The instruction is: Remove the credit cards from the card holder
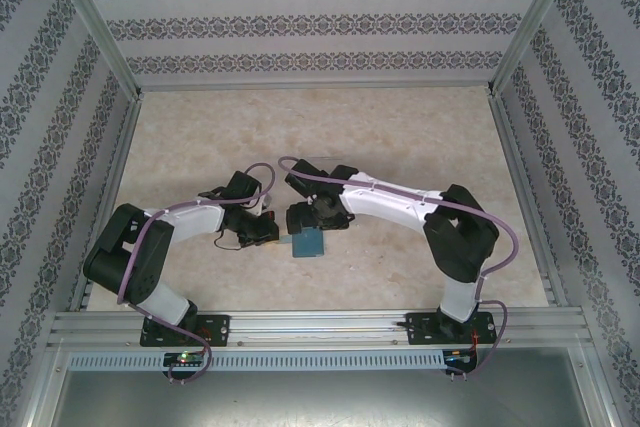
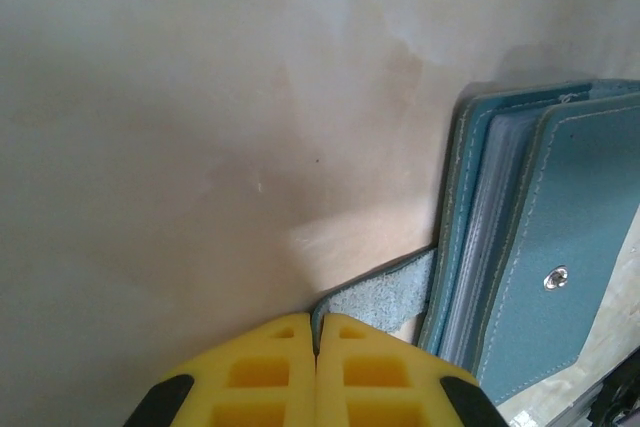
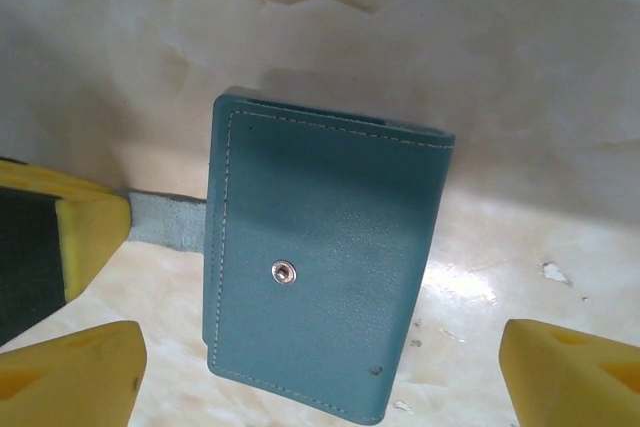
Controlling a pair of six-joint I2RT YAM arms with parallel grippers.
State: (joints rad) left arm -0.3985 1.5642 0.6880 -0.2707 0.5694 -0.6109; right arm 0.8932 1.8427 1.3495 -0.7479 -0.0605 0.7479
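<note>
Yellow padded fingers of the left gripper (image 2: 316,337) are pinched tight on the blue-grey side tab (image 2: 385,297) of the small teal-blue folding card holder (image 2: 545,247), which lies folded on the pale marbled surface (image 2: 180,147). The right gripper (image 3: 325,372) hangs over it, fingers spread wide to either side, touching nothing. Likely trouble: the thin tab slips free, or the holder drags sideways when the cover is lifted. That cover, with its silver snap stud (image 3: 285,272), bars the way to the credit cards, presumably among the pale leaves (image 2: 490,237) inside.
</note>
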